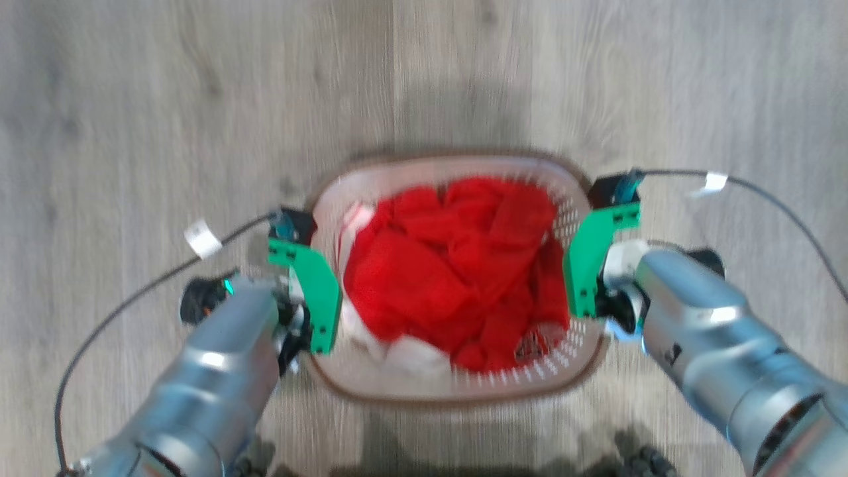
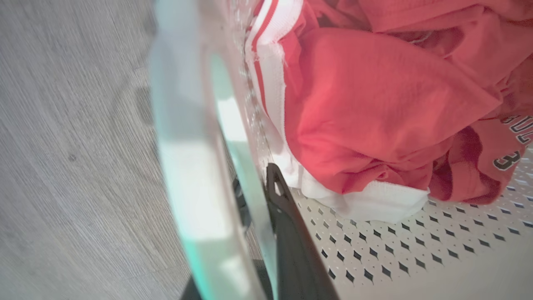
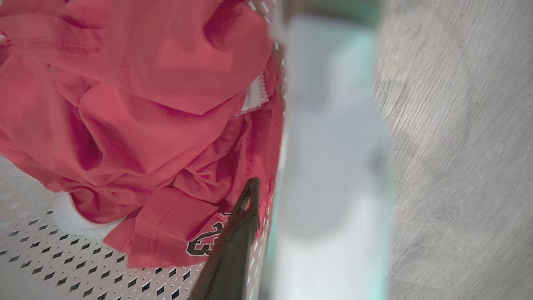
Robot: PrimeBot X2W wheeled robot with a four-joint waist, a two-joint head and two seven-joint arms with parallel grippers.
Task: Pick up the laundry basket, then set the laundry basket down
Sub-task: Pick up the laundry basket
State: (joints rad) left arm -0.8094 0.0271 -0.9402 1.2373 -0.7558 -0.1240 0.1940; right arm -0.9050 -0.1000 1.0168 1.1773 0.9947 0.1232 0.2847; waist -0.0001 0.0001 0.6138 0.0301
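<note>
The grey wood-grain floor lies all round the laundry basket, which sits mid-view from the head camera. You cannot tell whether the basket rests on the floor or hangs above it. Its mouth faces up at the camera. Its long axis runs from your left arm to your right arm, with one short end toward each.

A crumpled red garment with white trim fills most of the basket. Black lettering shows on a fold near the basket's right wall.

The left forearm reaches the basket's left end and the right forearm its right end. A green bracket stands over the left rim, and a second green bracket over the right rim.

The left gripper straddles the basket's left wall. One dark finger is inside and the other outside behind the green bracket, and the two are clamped narrowly on the wall.

The right gripper shows one finger against the inside of the right wall. The blurred bracket hides its partner, so you cannot tell its grip.

A black cable with a white tag trails away from the basket's left end.
</note>
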